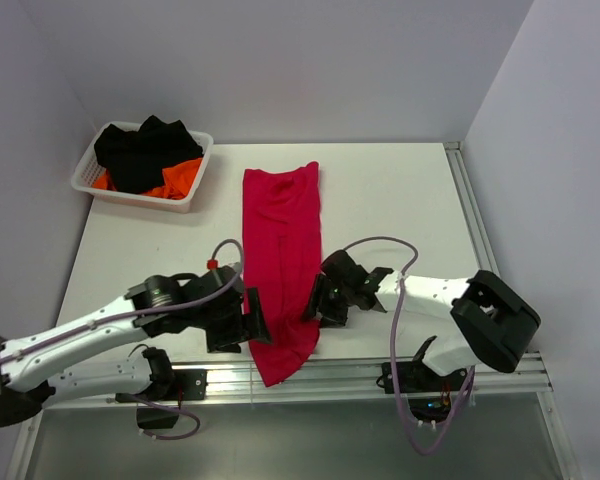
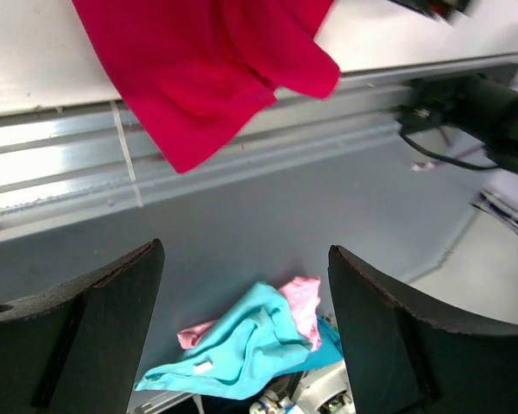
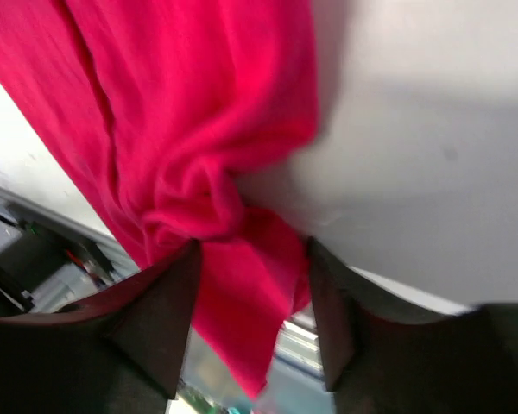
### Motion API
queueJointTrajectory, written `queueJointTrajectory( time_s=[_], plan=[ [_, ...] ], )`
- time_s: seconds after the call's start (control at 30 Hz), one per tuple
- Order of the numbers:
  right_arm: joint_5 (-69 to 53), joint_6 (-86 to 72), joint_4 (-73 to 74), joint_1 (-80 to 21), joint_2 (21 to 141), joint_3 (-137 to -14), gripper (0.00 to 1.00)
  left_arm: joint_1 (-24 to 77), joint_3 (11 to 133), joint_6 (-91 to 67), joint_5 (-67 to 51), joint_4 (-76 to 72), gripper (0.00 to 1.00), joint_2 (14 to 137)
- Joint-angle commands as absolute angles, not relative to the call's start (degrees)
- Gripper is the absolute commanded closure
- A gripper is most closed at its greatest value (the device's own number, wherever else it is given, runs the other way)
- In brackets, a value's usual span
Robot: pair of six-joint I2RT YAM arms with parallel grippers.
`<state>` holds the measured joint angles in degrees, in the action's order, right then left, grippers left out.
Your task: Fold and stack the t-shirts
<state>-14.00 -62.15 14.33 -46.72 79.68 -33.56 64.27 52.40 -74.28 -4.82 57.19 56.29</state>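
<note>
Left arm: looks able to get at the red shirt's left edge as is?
Probably yes. The left gripper is open and empty, and it hovers well above the red shirt at its near left edge, with nothing between them.

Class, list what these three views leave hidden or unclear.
1. Top external: a black garment covers most of the orange garment in the basket, so the items there cannot be counted.
2. Right wrist: the picture is blurred, so it is unclear whether the right gripper clamps the red t-shirt or only straddles it.
3. Left wrist: the teal cloth and pink cloth below the table are bunched and partly overlapping, so their type is unclear.
</note>
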Motion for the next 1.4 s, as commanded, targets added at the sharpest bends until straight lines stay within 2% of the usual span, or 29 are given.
queueJointTrajectory(
  time_s=[0.0,0.2,0.33,0.47,0.57,0.7,0.97,1.17,1.37],
  plan=[
    [-5.37,-63.46,11.6,-47.63,85.06,-31.64,0.42,64.16,52.47,-78.13,-2.99,63.17,0.17,50.63],
    [-2.9,-66.43,13.26,-49.04,85.7,-30.85,0.71,64.16,53.09,-79.45,-0.27,69.78,0.18,43.34],
    [-0.97,-70.04,17.04,-50.45,78.94,-26.82,0.82,64.16,50.63,-79.28,-0.61,70.75,0.19,39.74],
    [-0.09,-74.43,25.03,-51.77,67.53,-24.09,0.89,64.16,45.54,-77.7,-3.59,66.38,0.2,39.02],
    [2.37,-77.86,33.64,-52.47,55.59,-23.91,0.9,64.16,40.97,-75.68,-6.14,62.51,0.19,40.42],
    [4.22,-80.85,41.47,-52.91,46.51,-24.17,0.89,64.25,36.4,-72.17,-8.34,56.63,0.19,44.29],
    [3.34,-83.32,44.47,-53.0,40.79,-22.68,0.91,64.69,36.38,-67.5,-8.97,46.06,0.2,57.56],
    [2.46,-86.3,46.58,-53.79,36.66,-22.15,0.99,66.09,40.15,-68.9,-8.09,38.42,0.22,67.93],
    [2.37,-87.1,46.67,-54.23,36.47,-21.36,1.0,70.92,46.48,-70.4,-4.22,38.32,0.23,75.4]
  ],
)
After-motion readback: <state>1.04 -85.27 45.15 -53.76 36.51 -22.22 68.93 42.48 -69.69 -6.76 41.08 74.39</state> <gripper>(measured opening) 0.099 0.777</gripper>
